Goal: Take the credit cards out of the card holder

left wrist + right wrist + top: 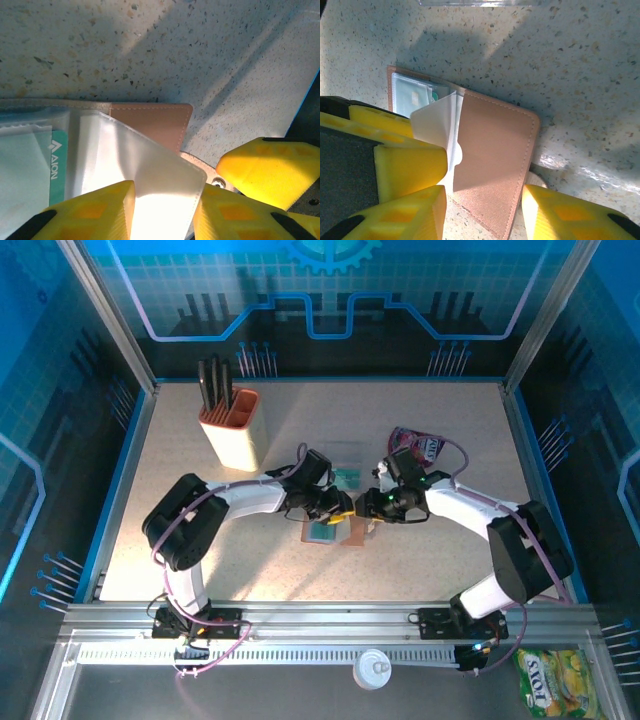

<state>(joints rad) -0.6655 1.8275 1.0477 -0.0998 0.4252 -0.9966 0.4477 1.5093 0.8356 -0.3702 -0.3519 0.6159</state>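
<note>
The brown leather card holder (350, 533) lies open on the table between both grippers. A teal credit card (57, 161) printed AION sits inside its clear sleeves, also visible as a teal card (414, 95) under plastic. My left gripper (165, 215) is open, its yellow fingers (90, 210) on either side of a raised clear sleeve flap (150, 165). My right gripper (485, 215) is open and hovers above the leather flap (495, 150), with a strip of table showing beside its left finger. From above, the left gripper (338, 506) and right gripper (372, 504) nearly touch.
An orange-and-cream knife block (232, 430) stands at the back left. A clear plastic case (346, 456) lies just behind the grippers, with a purple-pink snack pouch (420, 445) to its right. A white lid (372, 668) and a yellow bag (560, 680) sit off the table's front edge.
</note>
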